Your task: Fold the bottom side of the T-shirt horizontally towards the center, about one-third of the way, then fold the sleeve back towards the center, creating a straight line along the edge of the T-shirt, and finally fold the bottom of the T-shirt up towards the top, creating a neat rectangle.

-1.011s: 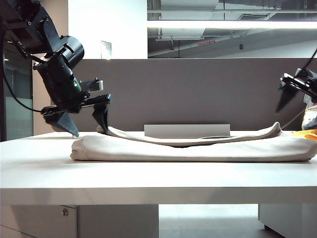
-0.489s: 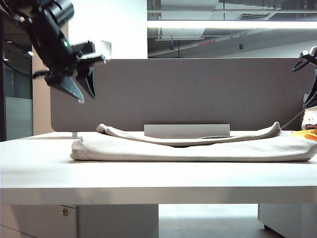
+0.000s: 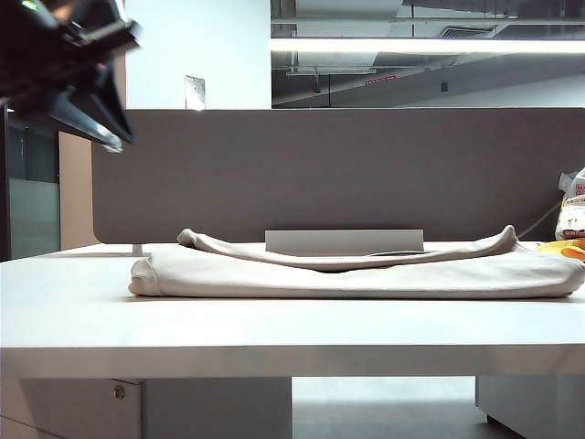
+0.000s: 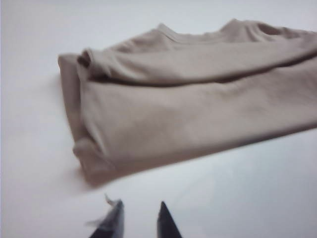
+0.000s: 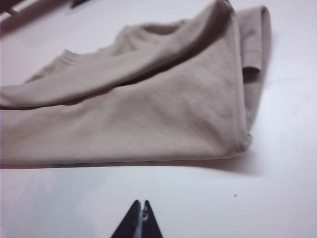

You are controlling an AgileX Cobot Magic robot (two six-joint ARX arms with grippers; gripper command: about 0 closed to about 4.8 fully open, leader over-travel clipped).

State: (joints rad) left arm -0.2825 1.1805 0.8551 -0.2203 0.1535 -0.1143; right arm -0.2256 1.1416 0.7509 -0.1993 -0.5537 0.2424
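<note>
Both arms have lifted away; left gripper (image 4: pixel 138 220) slightly parted, right gripper (image 5: pixel 140 218) pressed together, above the folded beige cotton T-shirt (image 3: pixel 366 273)

The left gripper (image 3: pixel 96 114) sits high at about ten o'clock in the exterior view, its dark body cut by the frame's edge and its fingers pointing down toward four o'clock. In the left wrist view its two fingertips (image 4: pixel 115 218) stand a narrow gap apart with nothing between them. The right gripper (image 5: pixel 140 218) is out of the exterior view; its own wrist view shows its tips pressed together, holding nothing.
</note>
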